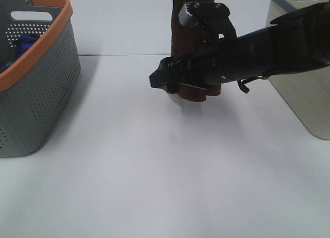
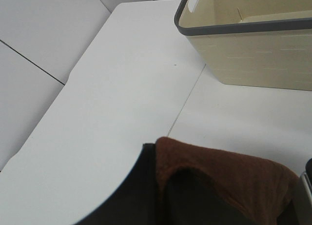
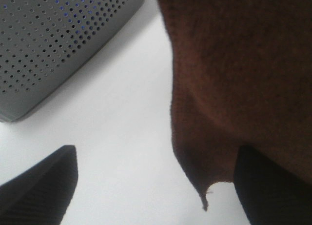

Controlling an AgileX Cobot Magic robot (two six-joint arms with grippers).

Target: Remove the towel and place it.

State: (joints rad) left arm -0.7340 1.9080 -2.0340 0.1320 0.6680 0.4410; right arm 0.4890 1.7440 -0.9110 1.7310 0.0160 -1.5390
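Note:
The dark reddish-brown towel [image 1: 188, 47] hangs over the middle of the white table, and its top runs out of the exterior view. In the left wrist view the towel [image 2: 229, 173] bunches around my left gripper [image 2: 163, 195], which is shut on it. My right gripper [image 1: 164, 83] reaches in from the right at the towel's lower end. Its dark fingers [image 3: 41, 186] stand wide apart and open. The towel's lower corner [image 3: 204, 186] hangs between them, close to the far finger [image 3: 273, 186], and is not pinched.
A grey perforated basket with an orange rim [image 1: 46, 78] stands at the left with a blue cloth [image 1: 23, 44] inside. A beige basket with a grey rim [image 1: 304, 93] stands at the right, and the beige basket [image 2: 253, 54] also shows in the left wrist view.

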